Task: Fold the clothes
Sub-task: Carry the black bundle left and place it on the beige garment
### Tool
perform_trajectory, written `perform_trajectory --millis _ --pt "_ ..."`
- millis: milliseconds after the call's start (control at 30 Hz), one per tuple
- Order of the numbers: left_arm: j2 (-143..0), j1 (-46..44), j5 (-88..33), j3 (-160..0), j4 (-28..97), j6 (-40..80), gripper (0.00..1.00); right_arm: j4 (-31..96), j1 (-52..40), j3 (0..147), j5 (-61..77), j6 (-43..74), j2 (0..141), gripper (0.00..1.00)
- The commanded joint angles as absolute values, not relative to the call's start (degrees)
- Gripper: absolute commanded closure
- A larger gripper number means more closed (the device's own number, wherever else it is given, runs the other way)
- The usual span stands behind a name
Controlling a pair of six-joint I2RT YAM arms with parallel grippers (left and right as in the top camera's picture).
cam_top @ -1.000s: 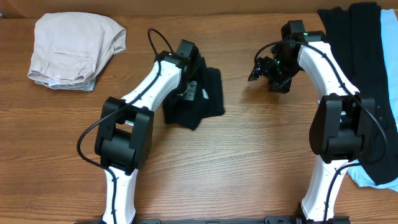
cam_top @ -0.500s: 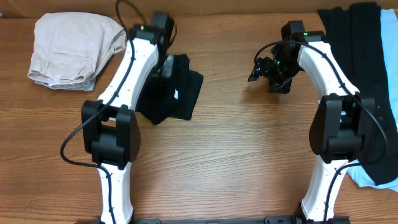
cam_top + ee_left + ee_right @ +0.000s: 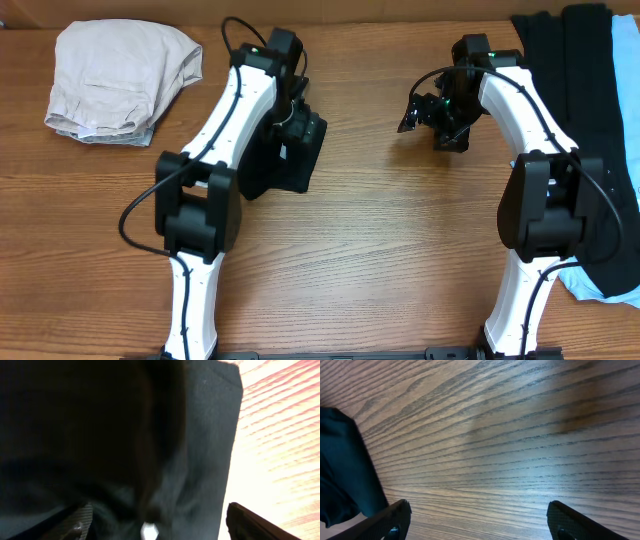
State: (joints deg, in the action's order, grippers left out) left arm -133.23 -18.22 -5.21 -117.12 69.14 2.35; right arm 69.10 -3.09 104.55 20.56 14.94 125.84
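A folded black garment [image 3: 283, 165] lies on the wooden table left of centre. My left gripper [image 3: 299, 118] hovers over its far end. In the left wrist view the black garment [image 3: 110, 430] fills most of the frame, with a small white label [image 3: 149, 531] low down. The left gripper [image 3: 160, 510] is open, its fingers wide apart with the cloth lying under them. My right gripper [image 3: 425, 112] hangs open over bare wood at centre right. The right wrist view shows this gripper [image 3: 479, 506] with only wood between its fingers [image 3: 390, 521] and black cloth [image 3: 340, 475] at the left edge.
A folded pale beige garment [image 3: 120, 78] rests at the back left. Along the right edge lies a pile of black clothes [image 3: 570, 90] over light-blue ones [image 3: 628, 110]. Bare wood [image 3: 380, 250] spans the front middle between the two arms.
The left arm swung the black garment leftward, then came back slightly, and its jaws opened and let the garment go. The right arm has stayed in place.
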Motion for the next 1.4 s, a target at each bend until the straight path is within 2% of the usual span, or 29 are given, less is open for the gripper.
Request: perform_trajectory --millis 0,200,400,467,567,767,800,833,867,900,1033,1133,1333,1367 --pt "-135.6 -20.7 -7.5 -116.7 68.0 1.2 0.07 69.1 -3.2 105.5 20.2 14.5 124.2 0.09" --pt "-139.9 -23.4 -7.3 -116.6 66.5 1.2 0.03 69.2 -3.2 105.5 20.2 14.5 124.2 0.08" --pt "-142.8 -24.8 -7.3 -116.6 66.4 1.3 0.13 69.3 -3.2 105.5 20.2 14.5 124.2 0.08" --pt "-142.8 -24.8 -7.3 -116.6 66.1 1.3 0.21 69.3 -3.2 105.5 20.2 14.5 124.2 0.08" --pt "-142.8 -24.8 -7.3 -116.6 65.5 1.3 0.39 69.2 -3.2 105.5 20.2 14.5 124.2 0.08" --pt "-142.8 -25.1 -7.3 -116.6 64.0 2.0 0.54 69.1 -3.2 105.5 20.2 14.5 124.2 0.08" --pt "-142.8 -25.3 -7.3 -116.6 63.8 1.9 0.65 69.1 -3.2 105.5 20.2 14.5 124.2 0.08" --pt "-142.8 -25.5 -7.3 -116.6 63.8 1.9 0.72 69.1 -3.2 105.5 20.2 14.5 124.2 0.08" --pt "-142.8 -25.6 -7.0 -116.6 63.8 1.9 0.88 69.1 -3.2 105.5 20.2 14.5 124.2 0.08" --pt "-142.8 -25.7 -7.0 -116.6 63.8 1.9 0.96 69.1 -3.2 105.5 20.2 14.5 124.2 0.08" --pt "-142.8 -25.1 -7.0 -117.9 65.3 1.9 0.96 69.3 -3.2 105.5 20.2 14.5 124.2 0.08" --pt "-142.8 -23.1 -4.9 -124.8 71.5 1.8 0.96 69.3 -3.2 105.5 20.2 14.5 124.2 0.08" --pt "-142.8 -19.3 4.9 -144.5 82.6 -0.2 0.96 69.6 -3.2 105.5 20.3 14.5 124.2 0.08" --pt "-142.8 -18.3 9.8 -151.5 85.1 -0.3 0.96 69.8 -3.2 105.5 20.3 14.5 124.2 0.08"
